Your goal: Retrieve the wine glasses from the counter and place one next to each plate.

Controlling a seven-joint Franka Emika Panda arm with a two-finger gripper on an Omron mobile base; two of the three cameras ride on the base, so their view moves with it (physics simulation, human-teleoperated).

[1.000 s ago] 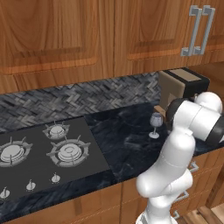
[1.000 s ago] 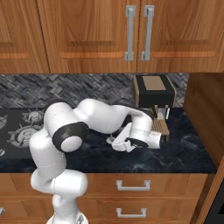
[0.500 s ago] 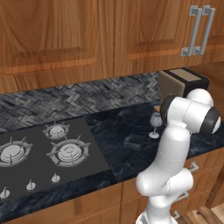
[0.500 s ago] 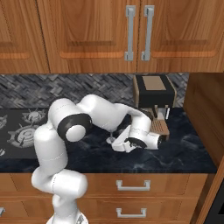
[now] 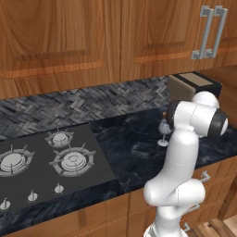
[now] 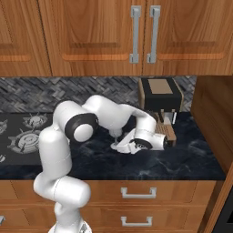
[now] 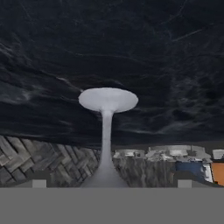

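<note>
Lately changed: the arm (image 5: 185,152) has drawn its elbow in and up over the last second. The hand has kept low by the glass, and the claw has stayed wide apart.
Claw (image 7: 111,183): apart, nothing clamped; its fingertips (image 7: 39,183) stand on either side of the bowl.
Wine glass (image 7: 106,131): upright on the counter and seen upside down from the rolled hand, foot at the top, bowl lowest between the tips. From the left base view it stands (image 5: 163,132) just behind the arm.
Meaning for the task: judged a final approach. The glass is framed but not gripped, so closing comes next, and no glass has reached a plate yet.
Counter (image 5: 134,152): a broad bare black stretch lies left of the glass, giving room to lift and swing out.
Hob (image 5: 51,162): well apart, further left.
Coffee machine (image 6: 159,93): close on the far right side, the tight edge.
Backsplash (image 5: 92,104): behind, beneath the wall cabinets (image 6: 91,36), which limit lift height.
</note>
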